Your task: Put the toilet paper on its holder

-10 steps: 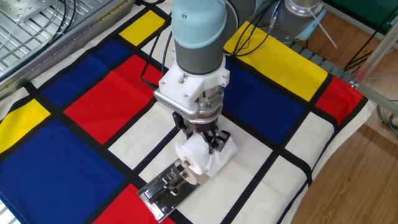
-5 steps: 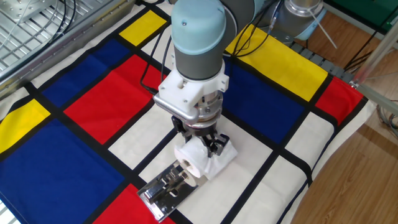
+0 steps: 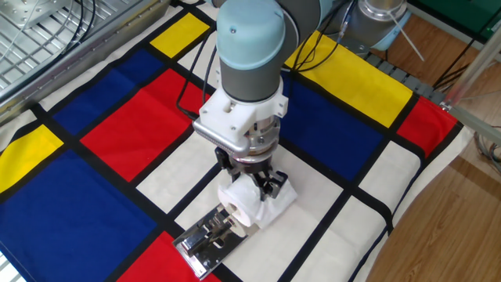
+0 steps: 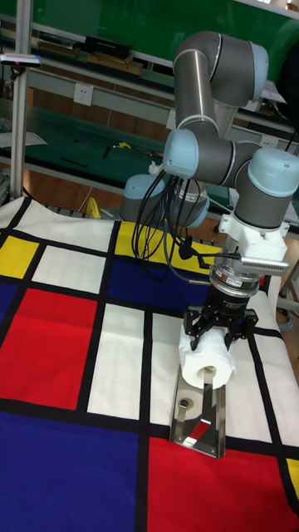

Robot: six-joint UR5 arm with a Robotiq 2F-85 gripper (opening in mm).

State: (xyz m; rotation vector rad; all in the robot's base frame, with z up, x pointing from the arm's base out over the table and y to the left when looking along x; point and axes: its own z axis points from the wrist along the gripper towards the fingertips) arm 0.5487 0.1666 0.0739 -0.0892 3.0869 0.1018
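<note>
The white toilet paper (image 3: 244, 202) (image 4: 205, 362) is held low over the cloth, its tan core facing the holder and a loose sheet (image 3: 279, 200) trailing behind it. My gripper (image 3: 249, 185) (image 4: 218, 332) is shut on the roll from above, a black finger on each side. The shiny chrome holder (image 3: 205, 239) (image 4: 200, 421) lies flat on the cloth just in front of the roll. Its slim bar points at the core, and the roll's front end sits at the bar's tip. I cannot tell whether the bar has entered the core.
A cloth of red, blue, yellow and white panels with black stripes (image 3: 117, 125) covers the table. Black cables (image 3: 192, 78) run along the arm behind the gripper. The table edge and wooden floor (image 3: 454, 227) lie to the right. A metal rack (image 3: 39, 31) stands at the far left.
The gripper with the roll has crept slightly down and toward the holder. The holder has not moved.
</note>
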